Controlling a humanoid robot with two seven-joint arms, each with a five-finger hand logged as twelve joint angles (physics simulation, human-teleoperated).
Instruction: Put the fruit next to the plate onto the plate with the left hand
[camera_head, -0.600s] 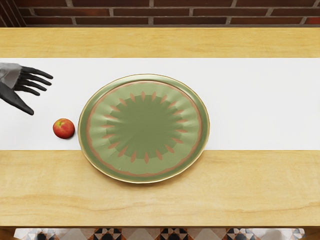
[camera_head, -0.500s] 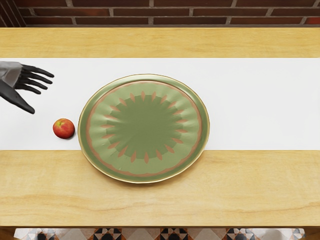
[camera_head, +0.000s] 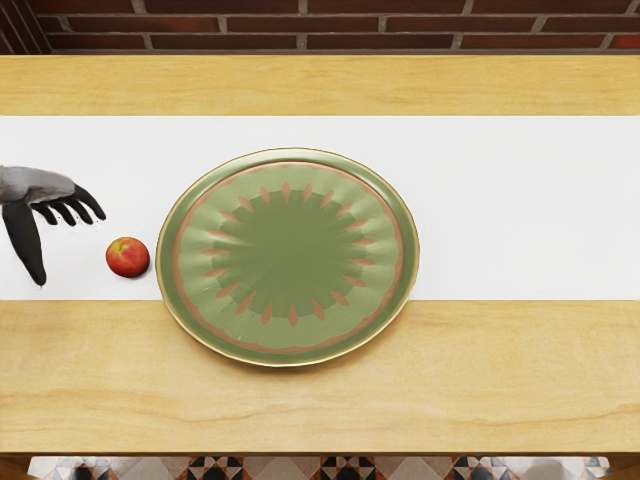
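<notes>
The left hand (camera_head: 42, 203) enters from the left edge of the head view, over the white runner (camera_head: 520, 200). The back of the hand is grey; the digits are black. The hand is wide and holds nothing. The four fingers (camera_head: 88, 203) extend to the right in a short, slightly curved fan. The thumb (camera_head: 27, 250) points down toward the near edge of the runner, well apart from the fingers.

The apple (camera_head: 128, 257), red with a yellow patch, lies on the runner to the lower right of the fingers and to the right of the thumb tip. It is near the hand but does not touch it.

The apple sits just beside the left rim of the plate (camera_head: 288, 250), not on it. The plate is green with an orange petal pattern and a gold rim. It overlaps the runner and the wooden table (camera_head: 320, 390). A brick wall (camera_head: 320, 25) runs behind the table.
</notes>
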